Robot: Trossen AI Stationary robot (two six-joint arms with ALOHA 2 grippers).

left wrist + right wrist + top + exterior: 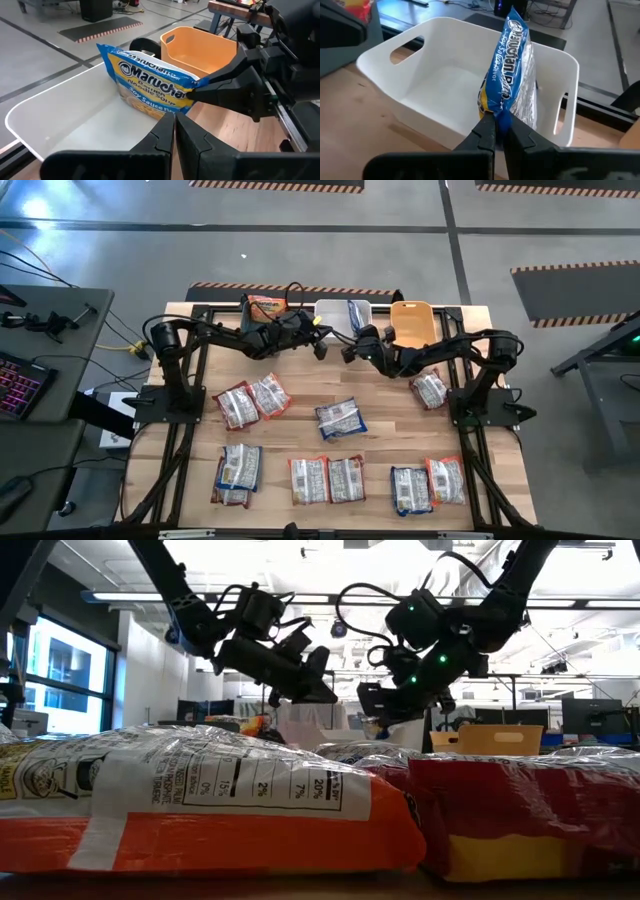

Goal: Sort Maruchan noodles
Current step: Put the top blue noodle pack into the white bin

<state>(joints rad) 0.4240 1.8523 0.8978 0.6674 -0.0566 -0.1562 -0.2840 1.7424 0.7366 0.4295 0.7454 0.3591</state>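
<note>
1. My right gripper (496, 122) is pinched on the blue packet's (507, 65) edge, dangling it upright over the white bin (445, 75) at table's twelve o'clock, ready to drop

2. Left gripper (175, 131) clenched empty at eleven o'clock, waiting

3. Other packets (340, 418) lie across the table (380, 395)

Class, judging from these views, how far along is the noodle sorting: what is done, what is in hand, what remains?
Done: one packet lies in the far-left bin. In hand: the right gripper, shut on a blue Maruchan packet, holds it in the white bin; the left gripper is shut and empty beside it. Left: about a dozen packets on the table, such as the middle one; the orange bin looks empty.
</note>
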